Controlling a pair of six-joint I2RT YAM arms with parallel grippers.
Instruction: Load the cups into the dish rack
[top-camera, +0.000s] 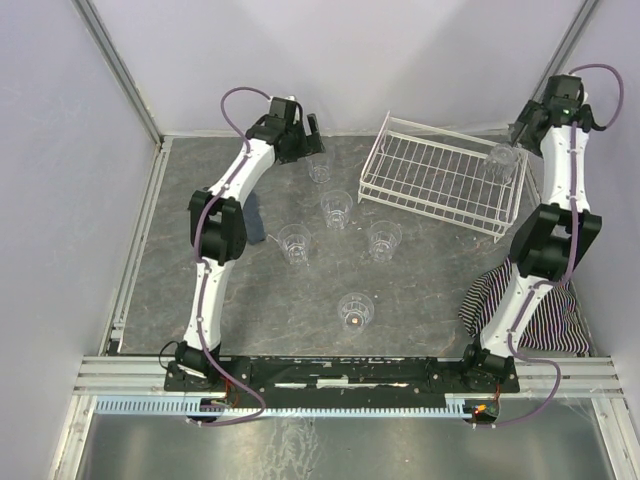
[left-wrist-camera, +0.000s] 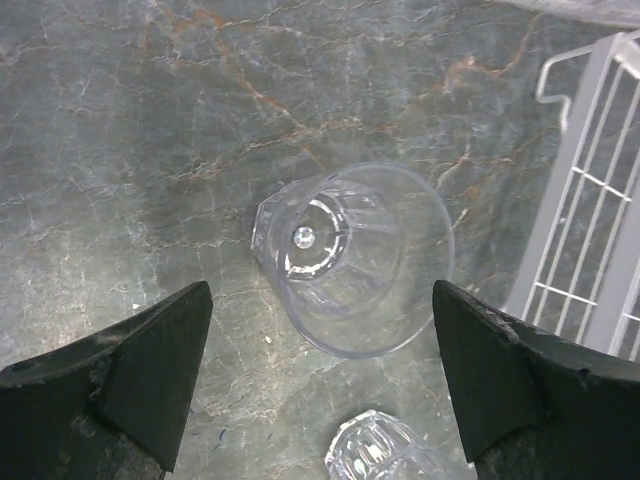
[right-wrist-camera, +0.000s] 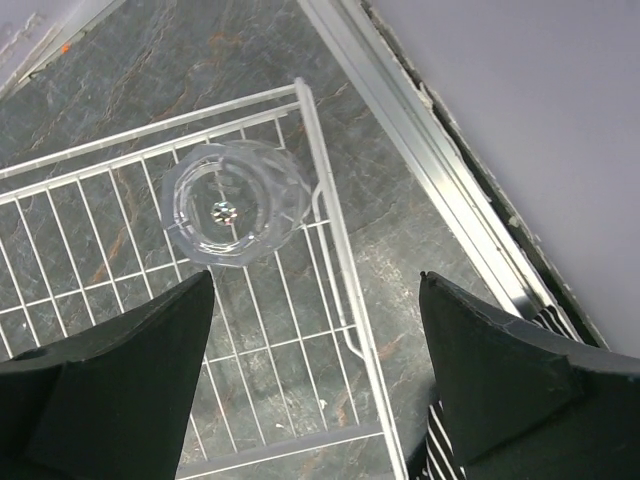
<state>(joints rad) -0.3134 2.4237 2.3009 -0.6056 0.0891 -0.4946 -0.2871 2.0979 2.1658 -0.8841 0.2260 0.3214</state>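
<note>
While left gripper (left-wrist-camera: 320, 292) and right gripper (right-wrist-camera: 316, 282) gape wide, 1 cup (right-wrist-camera: 232, 205) hugs dish rack's (top-camera: 436, 180) 3 o'clock rim, 5 cups (top-camera: 356, 310) on marble table (top-camera: 170, 280).

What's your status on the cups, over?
Both open: left gripper over a loose cup, right gripper over the racked cup. One in the dish rack, five on the table. Nothing blocking.

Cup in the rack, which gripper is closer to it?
Right. The right gripper hovers close to that cup in the rack; the left gripper is over another cup on the table.
</note>
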